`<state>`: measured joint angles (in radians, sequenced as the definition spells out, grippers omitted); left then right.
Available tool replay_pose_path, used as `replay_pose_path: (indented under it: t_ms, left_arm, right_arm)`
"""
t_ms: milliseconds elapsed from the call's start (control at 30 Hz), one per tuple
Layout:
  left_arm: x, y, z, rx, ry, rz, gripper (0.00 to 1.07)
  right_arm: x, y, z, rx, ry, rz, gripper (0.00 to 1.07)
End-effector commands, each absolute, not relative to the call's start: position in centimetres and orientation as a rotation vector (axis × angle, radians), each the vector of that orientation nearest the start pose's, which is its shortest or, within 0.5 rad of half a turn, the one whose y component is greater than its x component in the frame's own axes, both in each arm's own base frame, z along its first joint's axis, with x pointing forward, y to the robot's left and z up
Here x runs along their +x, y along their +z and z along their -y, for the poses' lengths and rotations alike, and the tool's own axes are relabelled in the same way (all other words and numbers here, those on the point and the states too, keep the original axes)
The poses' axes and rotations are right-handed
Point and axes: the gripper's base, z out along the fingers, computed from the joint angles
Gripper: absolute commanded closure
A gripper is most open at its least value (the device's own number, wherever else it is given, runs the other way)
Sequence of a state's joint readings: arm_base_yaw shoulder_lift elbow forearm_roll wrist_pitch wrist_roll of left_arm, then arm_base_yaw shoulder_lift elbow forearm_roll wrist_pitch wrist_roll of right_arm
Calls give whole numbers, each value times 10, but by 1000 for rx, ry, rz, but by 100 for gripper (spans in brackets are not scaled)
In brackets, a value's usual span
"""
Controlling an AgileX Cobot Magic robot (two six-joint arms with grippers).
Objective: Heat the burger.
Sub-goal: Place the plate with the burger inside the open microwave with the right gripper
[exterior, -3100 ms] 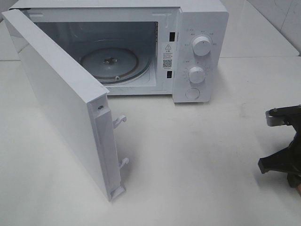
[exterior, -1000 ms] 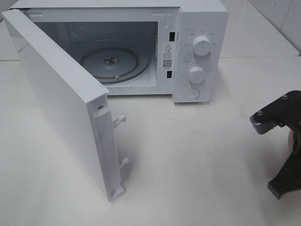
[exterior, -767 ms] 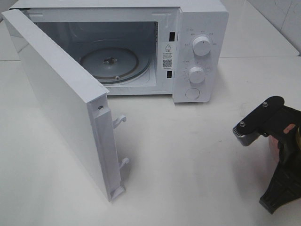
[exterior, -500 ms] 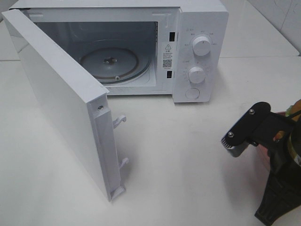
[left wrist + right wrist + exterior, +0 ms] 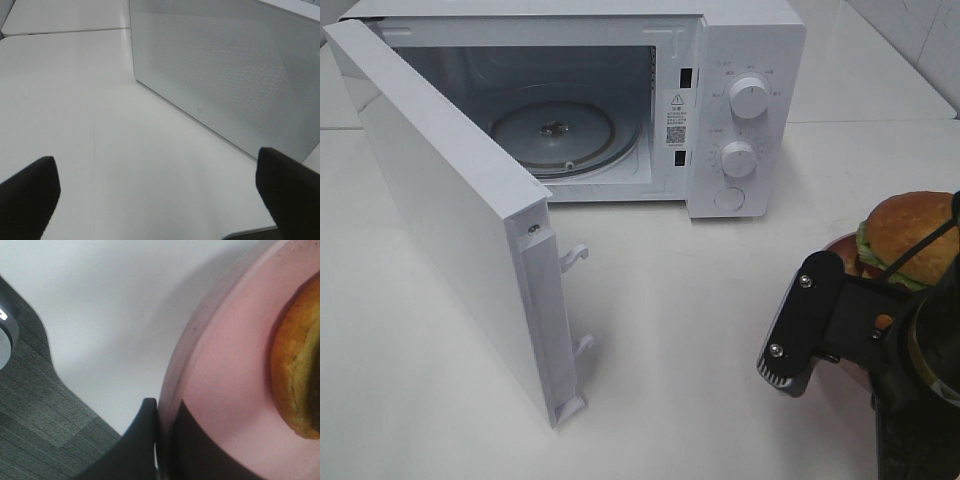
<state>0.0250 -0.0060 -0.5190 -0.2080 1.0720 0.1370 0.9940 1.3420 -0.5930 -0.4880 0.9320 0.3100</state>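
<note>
The burger (image 5: 910,236), with a golden bun, lettuce and tomato, sits on a round pink plate (image 5: 842,250) at the right edge of the table. My right arm (image 5: 820,325) is in front of it. In the right wrist view my right gripper (image 5: 162,440) is shut on the rim of the pink plate (image 5: 225,390), with the burger's bun (image 5: 295,385) beside it. My left gripper (image 5: 160,192) is open and empty, with dark fingertips (image 5: 27,192) wide apart over bare table. It is out of the high view.
The white microwave (image 5: 745,60) stands at the back with its door (image 5: 460,210) swung open to the left and its glass turntable (image 5: 552,135) bare. A white dotted panel of the microwave (image 5: 225,75) is close ahead of the left gripper.
My right arm has moved in from the right edge toward the left. The pink plate and the burger on it have come into view with it. The microwave has not changed.
</note>
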Motion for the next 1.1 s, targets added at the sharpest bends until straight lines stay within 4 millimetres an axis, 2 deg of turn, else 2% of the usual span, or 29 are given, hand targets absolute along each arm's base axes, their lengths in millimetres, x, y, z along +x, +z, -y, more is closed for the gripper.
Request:
replay_pose_path:
  t_ms: [33, 233, 700, 767, 1033, 1100]
  left_arm:
    - [-9, 283, 17, 129, -149, -2010, 7]
    - [-9, 283, 17, 129, -149, -2010, 7]
    - [-9, 283, 17, 129, -149, -2010, 7]
    - [-9, 283, 17, 129, -149, -2010, 7]
    - [-9, 283, 17, 129, -149, -2010, 7]
    - [-9, 283, 17, 129, -149, -2010, 7]
  right_arm:
    - [135, 192, -139, -1458, -559, -2438, 107]
    - [133, 191, -145, -1611, -531, -2326, 107]
    - [140, 194, -153, -1793, -528, -2088, 107]
    - [140, 195, -157, -1887, -516, -1990, 107]
    - [142, 195, -163, -1980, -490, -1848, 107]
    - [142, 196, -166, -2060, -483, -1738, 107]
